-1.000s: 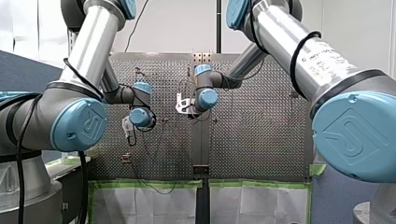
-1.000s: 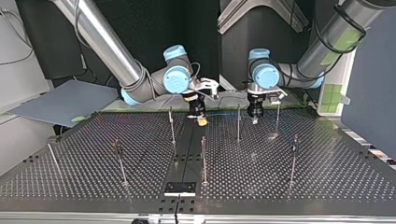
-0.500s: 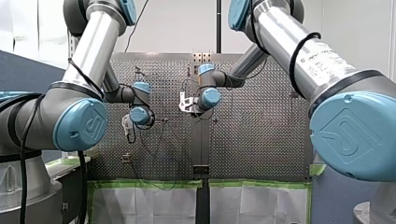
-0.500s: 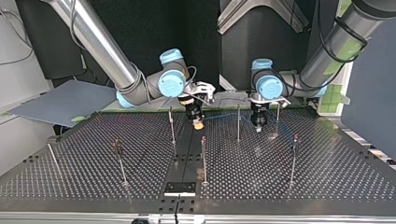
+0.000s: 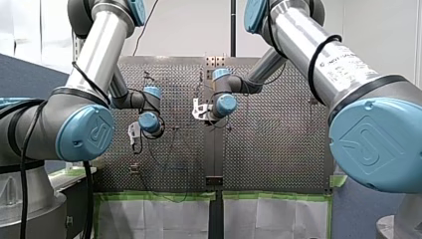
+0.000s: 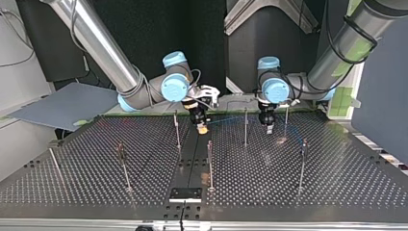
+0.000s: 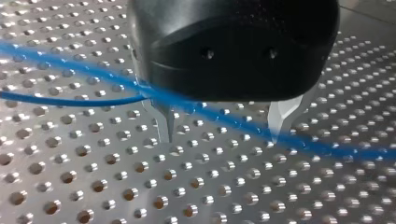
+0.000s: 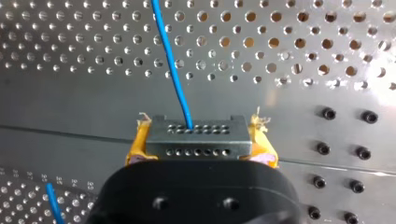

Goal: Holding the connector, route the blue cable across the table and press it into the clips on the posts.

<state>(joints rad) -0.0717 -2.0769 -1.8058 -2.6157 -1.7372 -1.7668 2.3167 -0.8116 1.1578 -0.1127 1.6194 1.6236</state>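
Note:
My right gripper [image 8: 196,156] is shut on the grey connector [image 8: 196,135], its yellow pads [image 8: 137,144] on either side. The blue cable [image 8: 173,65] leaves the connector and runs ahead over the perforated table. In the top view my right gripper [image 6: 202,127] hangs beside a thin post [image 6: 177,127]. My left gripper [image 7: 223,135] stands open just above the table, and the blue cable [image 7: 224,116] crosses slantwise between its metal fingers [image 7: 164,122]. In the top view my left gripper [image 6: 268,127] is between two posts [image 6: 245,126], with the cable [image 6: 226,118] stretched faintly towards it.
Several thin posts stand on the table, among them one in the middle [image 6: 210,159] and two nearer the camera [image 6: 123,166] [image 6: 302,161]. A black plate [image 6: 185,194] lies at the near edge. A row of bolts [image 8: 343,151] sits beside the connector.
My left gripper has opened and let go of the cable, shifting slightly towards the top view's right. My right gripper with the connector has moved a little towards that view's left.

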